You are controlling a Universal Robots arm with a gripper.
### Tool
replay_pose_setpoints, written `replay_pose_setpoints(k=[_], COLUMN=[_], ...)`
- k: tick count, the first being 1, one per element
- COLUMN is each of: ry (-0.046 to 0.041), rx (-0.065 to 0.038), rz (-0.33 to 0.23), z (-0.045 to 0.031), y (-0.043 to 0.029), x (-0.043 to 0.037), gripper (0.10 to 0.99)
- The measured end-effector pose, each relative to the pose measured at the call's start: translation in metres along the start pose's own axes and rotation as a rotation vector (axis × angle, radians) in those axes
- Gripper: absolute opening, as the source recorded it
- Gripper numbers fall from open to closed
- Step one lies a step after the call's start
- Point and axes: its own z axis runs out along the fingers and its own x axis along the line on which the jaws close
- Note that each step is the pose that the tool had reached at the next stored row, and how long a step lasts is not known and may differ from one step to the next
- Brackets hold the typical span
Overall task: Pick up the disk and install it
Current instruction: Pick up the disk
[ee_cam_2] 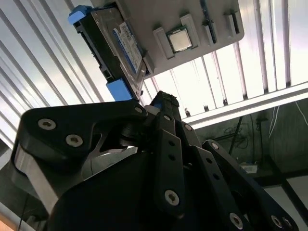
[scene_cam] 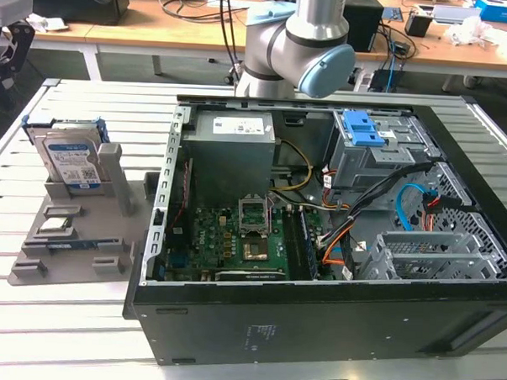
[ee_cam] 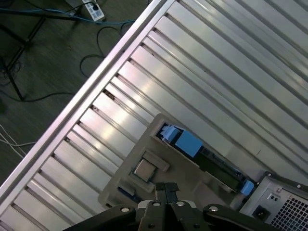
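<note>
The disk point(scene_cam: 70, 161) is a silver hard drive with a white-and-blue label and a blue frame. It stands upright on its edge in a grey holder point(scene_cam: 109, 226) at the exterior view's left, beside the open computer case point(scene_cam: 315, 319). In the second wrist view the disk point(ee_cam_2: 118, 48) lies beyond my fingertips, and in the first wrist view the disk point(ee_cam: 202, 154) is seen edge-on with its blue ends. My gripper point(ee_cam: 167, 188) hangs above the holder, apart from the disk. It is shut, its fingertips point(ee_cam_2: 163, 100) together with nothing between them.
The grey holder also carries a square processor chip point(ee_cam_2: 179, 40) and a memory stick point(scene_cam: 70, 245). Inside the case are a grey power-supply box point(scene_cam: 232, 151), a motherboard point(scene_cam: 234, 240), cables and a blue-topped drive cage point(scene_cam: 363, 127). The slatted table's edge point(ee_cam: 91, 82) runs near the holder.
</note>
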Motion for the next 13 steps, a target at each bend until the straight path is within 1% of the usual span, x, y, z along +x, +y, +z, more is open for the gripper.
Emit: replay_pose_setpoints(k=[11,13], ry=[0.0037,0.0047], rx=[-0.002,-0.003], rz=[-0.083,-0.105], z=[0.0000,0.0000], y=[0.0000,0.0000], x=[0.0000,0.0000], gripper=[0.106,0.106])
